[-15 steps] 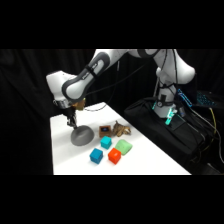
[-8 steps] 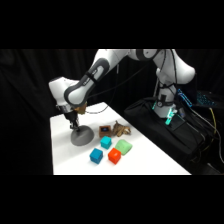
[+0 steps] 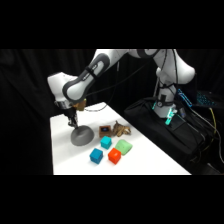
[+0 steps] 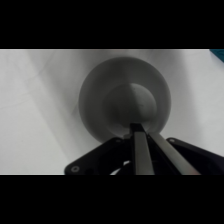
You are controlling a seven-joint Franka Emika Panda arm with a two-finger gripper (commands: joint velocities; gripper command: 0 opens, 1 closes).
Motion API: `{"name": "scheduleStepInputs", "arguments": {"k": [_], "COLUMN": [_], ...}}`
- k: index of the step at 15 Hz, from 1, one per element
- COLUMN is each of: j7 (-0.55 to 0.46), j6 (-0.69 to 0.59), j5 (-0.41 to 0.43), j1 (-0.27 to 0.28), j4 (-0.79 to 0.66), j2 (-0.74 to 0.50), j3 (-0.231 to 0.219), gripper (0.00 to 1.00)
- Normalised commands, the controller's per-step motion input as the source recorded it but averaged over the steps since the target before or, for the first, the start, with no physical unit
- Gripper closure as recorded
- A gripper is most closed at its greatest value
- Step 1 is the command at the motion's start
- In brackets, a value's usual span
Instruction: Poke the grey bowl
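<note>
Gripper [image 3: 73,121], fingers pressed together, is lifting away from the overturned grey bowl [image 3: 81,135] at the frame's centre-left, left of the coloured blocks [image 3: 111,150]; the poke appears done.

The grey bowl [image 3: 81,135] [image 4: 125,97] sits dome-up on the table.

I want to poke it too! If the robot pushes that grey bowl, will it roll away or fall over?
Probably neither. The grey bowl sits upside down like a dome, rim flat on the white table, so it looks unlikely to tip or roll. A sideways push would more likely slide it on the smooth tabletop. The end effector came from above and is now lifting away from it.
</note>
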Motion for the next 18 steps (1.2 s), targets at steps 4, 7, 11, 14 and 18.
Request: {"name": "scheduleStepInputs", "arguments": {"k": [4, 7, 11, 14, 18], "j7": [-0.07, -0.09, -0.08, -0.07, -0.01], "j6": [-0.15, -0.22, -0.18, -0.15, -0.11], "j5": [0.13, 0.138, 0.141, 0.138, 0.119], "j1": [-0.067, -0.052, -0.028, -0.032, -0.018], "j4": [-0.38, -0.33, -0.32, -0.21, -0.11], "j2": [-0.52, -0.49, -0.48, -0.37, -0.24], "j3": [0.048, 0.035, 0.014, -0.022, -0.036], "gripper": [0.53, 0.16, 0.0, 0.0, 0.0]}}
